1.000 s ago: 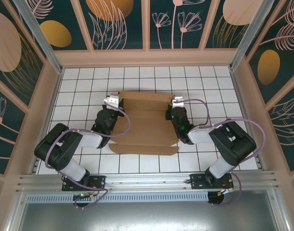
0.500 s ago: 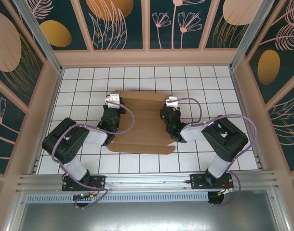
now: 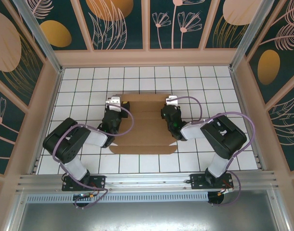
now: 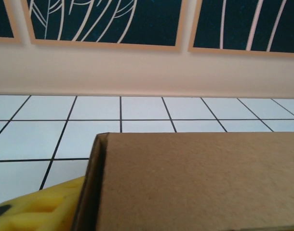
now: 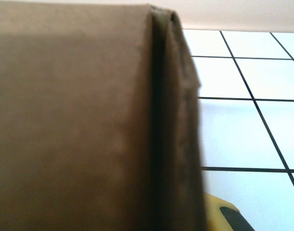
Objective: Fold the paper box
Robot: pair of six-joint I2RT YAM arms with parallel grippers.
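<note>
The paper box (image 3: 143, 126) lies in the middle of the white tiled worktop (image 3: 89, 82). It is a brown cardboard sheet, partly folded, with creased panels running side to side and a flap (image 3: 142, 148) lying flat toward 6 o'clock, nearest the arm bases. The left pincer (image 3: 117, 107) sits at the box's 10 o'clock corner and the right pincer (image 3: 169, 107) at its 2 o'clock corner, each arm reaching in from its own side.

Seen from the left wrist, a cardboard wall stands upright with a yellow finger (image 4: 36, 211) just beside its outer face at 7 o'clock. That pincer is spread.

Seen from the right wrist, a doubled cardboard edge stands right against the lens, with a yellow finger (image 5: 226, 214) touching it at 5 o'clock. This pincer is pressed together, pinching the cardboard.
</note>
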